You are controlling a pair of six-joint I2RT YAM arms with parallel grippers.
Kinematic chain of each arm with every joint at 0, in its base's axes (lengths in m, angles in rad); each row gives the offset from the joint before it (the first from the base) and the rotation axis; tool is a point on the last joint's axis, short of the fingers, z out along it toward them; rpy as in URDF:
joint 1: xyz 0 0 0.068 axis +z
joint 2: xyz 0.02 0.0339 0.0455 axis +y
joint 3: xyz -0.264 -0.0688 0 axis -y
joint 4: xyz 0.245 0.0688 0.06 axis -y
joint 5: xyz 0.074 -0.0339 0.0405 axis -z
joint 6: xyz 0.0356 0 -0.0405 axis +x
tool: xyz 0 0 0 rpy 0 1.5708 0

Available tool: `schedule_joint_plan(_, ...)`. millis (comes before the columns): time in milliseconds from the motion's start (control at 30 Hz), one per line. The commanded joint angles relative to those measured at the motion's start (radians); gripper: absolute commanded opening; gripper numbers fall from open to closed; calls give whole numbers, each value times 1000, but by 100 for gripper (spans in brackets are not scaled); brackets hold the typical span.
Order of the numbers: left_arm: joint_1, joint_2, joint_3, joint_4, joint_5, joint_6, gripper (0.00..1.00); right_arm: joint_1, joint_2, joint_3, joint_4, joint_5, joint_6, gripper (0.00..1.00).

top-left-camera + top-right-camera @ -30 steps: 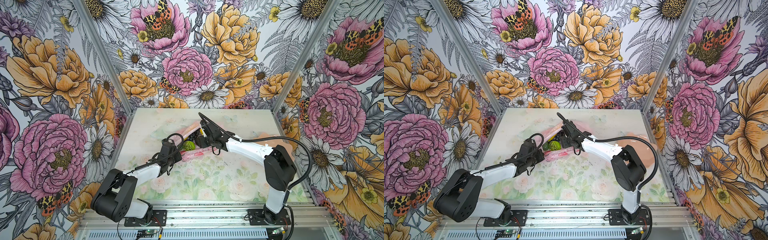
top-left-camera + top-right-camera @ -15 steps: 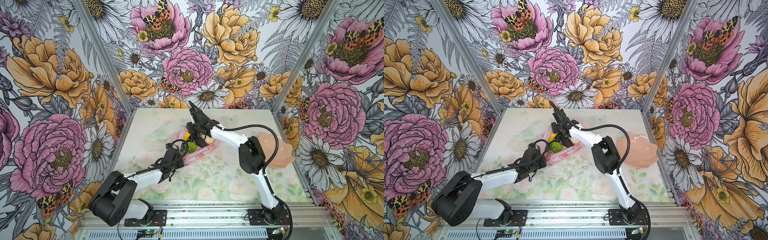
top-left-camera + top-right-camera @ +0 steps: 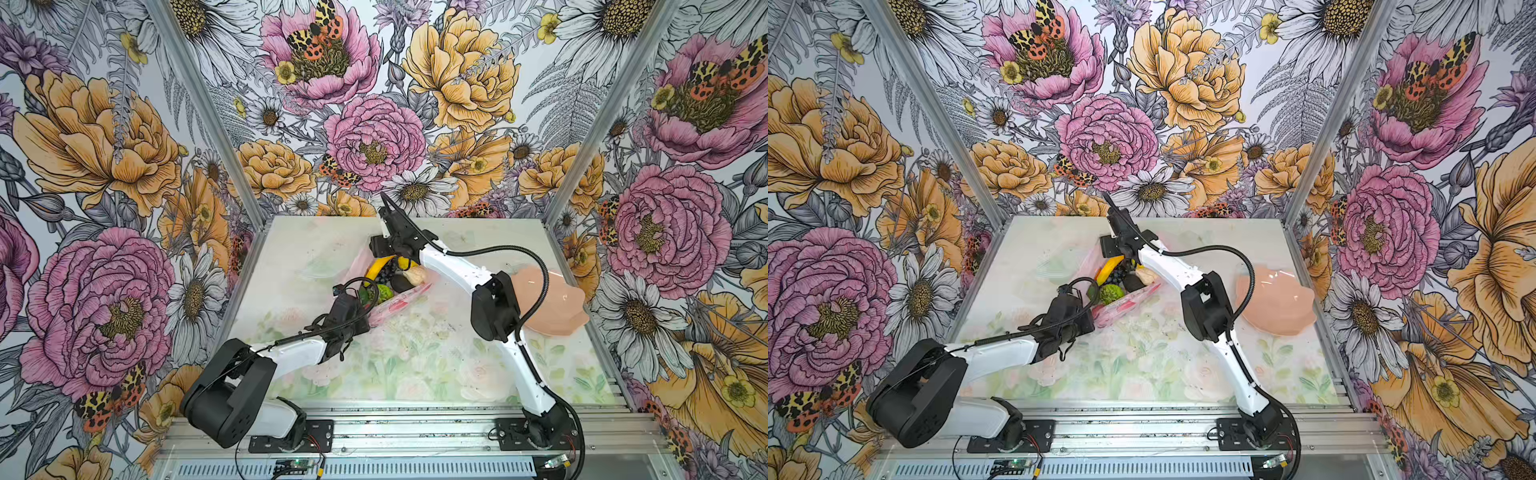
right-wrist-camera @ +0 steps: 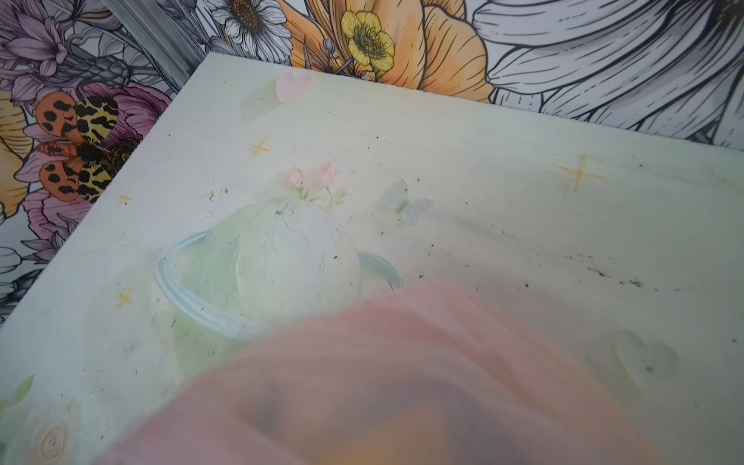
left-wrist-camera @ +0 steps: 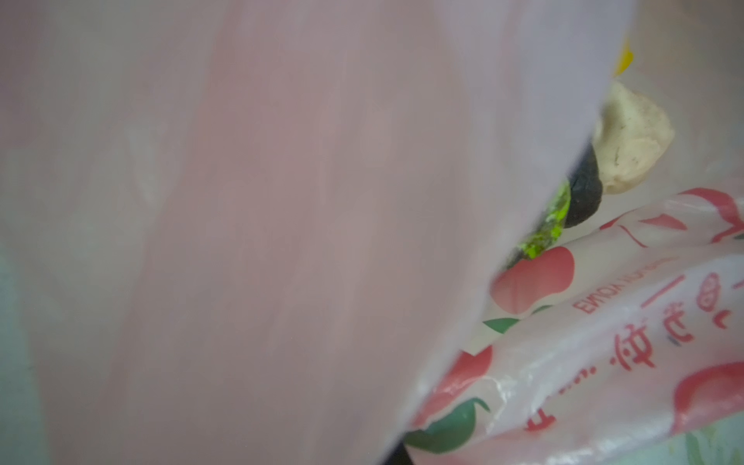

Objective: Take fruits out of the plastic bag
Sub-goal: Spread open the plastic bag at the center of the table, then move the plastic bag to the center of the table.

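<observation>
left arm: stretched low over the table point(image 3: 415, 365) from the near-left base toward the middle, with the elbow folded back by the base.
left gripper point(image 3: 366, 322): jaws closed, with the near edge of the plastic bag point(image 3: 395, 305) pinched; pink film is drawn across the left wrist view.
right arm: raised from the near-right base, elbow lifted beside the dish point(image 3: 552, 303), forearm reached toward the far left, wrist bent down.
right gripper point(image 3: 379, 249): set at the bag's far edge; its opening cannot be told, as the fingers are hidden.
fruits: banana point(image 3: 376, 268), grape bunch point(image 3: 388, 272), avocado point(image 3: 401, 283), pear point(image 3: 417, 275) and lime-green ball point(image 3: 384, 293) are seen inside the bag's open mouth, between the grippers.
</observation>
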Motion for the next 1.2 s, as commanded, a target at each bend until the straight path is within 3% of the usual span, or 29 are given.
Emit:
schedule_joint_plan(0,9,26,51,35,-15,9,0,13,-205,-142,-14,3,-10,68)
schedule_joint_plan(267,8,53,69,25,-22,9,0,-4,-459,-564,-13,163,-16,64)
schedule_joint_plan(500,5,43,56,6,-32,10,0,-83,-480,-733,-11,260,3,57)
schedule_joint_plan(633,7,42,51,0,-37,7,0,-114,-452,-756,10,260,11,50)
schedule_joint_plan(833,9,47,48,8,-37,-2,0,-133,-358,-720,92,148,-2,34)
schedule_joint_plan(1167,96,11,3,17,-34,1,0,-115,-196,-534,129,46,-28,27)
